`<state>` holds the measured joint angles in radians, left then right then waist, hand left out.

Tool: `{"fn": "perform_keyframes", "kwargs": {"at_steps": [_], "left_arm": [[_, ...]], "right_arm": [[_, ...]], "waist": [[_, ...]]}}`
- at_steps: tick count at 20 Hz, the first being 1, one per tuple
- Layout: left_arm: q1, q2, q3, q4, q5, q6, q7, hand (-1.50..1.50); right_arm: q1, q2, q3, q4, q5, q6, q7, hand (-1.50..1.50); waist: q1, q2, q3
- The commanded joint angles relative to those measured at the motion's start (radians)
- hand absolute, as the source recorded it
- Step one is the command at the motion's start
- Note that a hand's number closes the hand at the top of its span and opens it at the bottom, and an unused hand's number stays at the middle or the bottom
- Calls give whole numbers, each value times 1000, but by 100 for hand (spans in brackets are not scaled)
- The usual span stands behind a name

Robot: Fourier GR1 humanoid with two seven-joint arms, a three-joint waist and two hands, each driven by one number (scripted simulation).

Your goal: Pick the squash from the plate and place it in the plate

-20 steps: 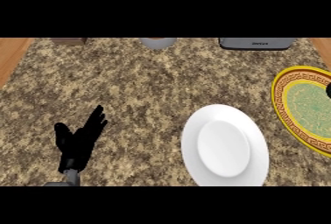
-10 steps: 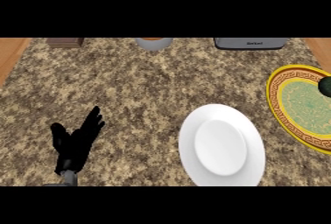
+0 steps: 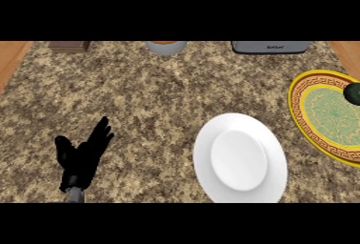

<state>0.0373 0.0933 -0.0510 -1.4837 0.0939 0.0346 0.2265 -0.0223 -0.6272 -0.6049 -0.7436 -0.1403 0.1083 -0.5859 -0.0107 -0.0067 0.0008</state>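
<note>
Squash [image 3: 354,93], dark green, sits on yellow patterned plate [image 3: 316,119] at right edge, partly cut off. Speckled brown granite counter [image 3: 155,95], wood strips at far corners. White plate [image 3: 240,159], nothing on it, near centre-right. Far edge: brown box [image 3: 69,45], grey cup [image 3: 166,46], grey appliance [image 3: 271,46] with unreadable label. Left hand [image 3: 81,157] rests near left, fingers straight and spread, holding nothing.

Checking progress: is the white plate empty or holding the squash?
Empty: the white plate shows only bare surface; the dark squash sits on the yellow patterned plate at the right edge.
</note>
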Motion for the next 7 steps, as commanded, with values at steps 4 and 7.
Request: {"fn": "perform_keyframes", "kwargs": {"at_steps": [4,7], "left_arm": [[25,-26,-26,-15,-25,9,24,0],[30,12,14,-31,7,-28,41,0]], "right_arm": [[224,102,11,-303,-11,-38,86,-150],[321,152,-5,-407,-25,-19,85,-150]], "waist": [[4,5,-2],[4,5,-2]]}}
